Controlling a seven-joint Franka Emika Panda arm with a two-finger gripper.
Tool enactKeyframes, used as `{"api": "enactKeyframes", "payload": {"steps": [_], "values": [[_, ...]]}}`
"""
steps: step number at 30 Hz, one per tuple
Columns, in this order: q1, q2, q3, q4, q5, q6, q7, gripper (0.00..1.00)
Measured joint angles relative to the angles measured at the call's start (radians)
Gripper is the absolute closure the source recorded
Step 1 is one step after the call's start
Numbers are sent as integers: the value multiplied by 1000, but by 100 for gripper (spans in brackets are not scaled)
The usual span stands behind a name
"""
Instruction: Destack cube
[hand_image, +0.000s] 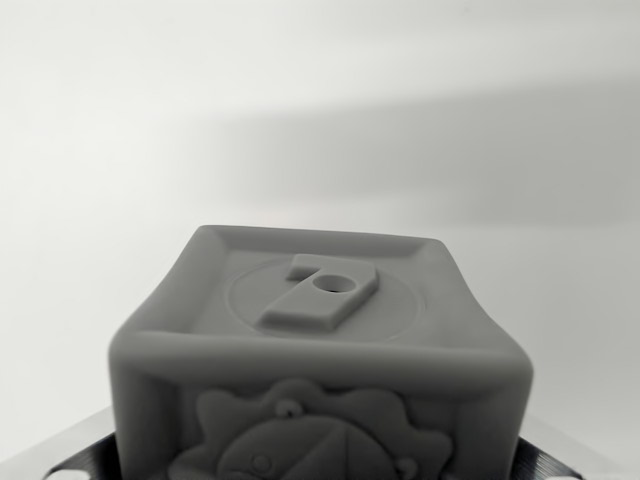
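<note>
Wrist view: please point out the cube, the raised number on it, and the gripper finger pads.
cube (320, 360): wrist view, front top edge.
raised number (320, 292): wrist view, middle of the relief.
finger pads (80, 455): wrist view's left, dark pad.

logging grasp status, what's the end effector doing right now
End effector: shut on the grey cube, its fingers flanking the cube's lower sides.

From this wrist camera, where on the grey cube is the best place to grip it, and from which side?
Grip the cube across its two flat side walls, at the wrist view's left and right, coming in from the camera's side. Those walls look plain and parallel, while the upper face carries a raised numeral and the near face a relief. The metal fingers already flank it; whether they touch is unclear.
</note>
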Motion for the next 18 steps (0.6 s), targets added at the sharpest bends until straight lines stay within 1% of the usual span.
{"api": "enactKeyframes", "payload": {"steps": [9, 18], "values": [[-16, 46, 1, 49, 6, 0, -96, 100], [-31, 89, 4, 95, 8, -1, -184, 100]]}}
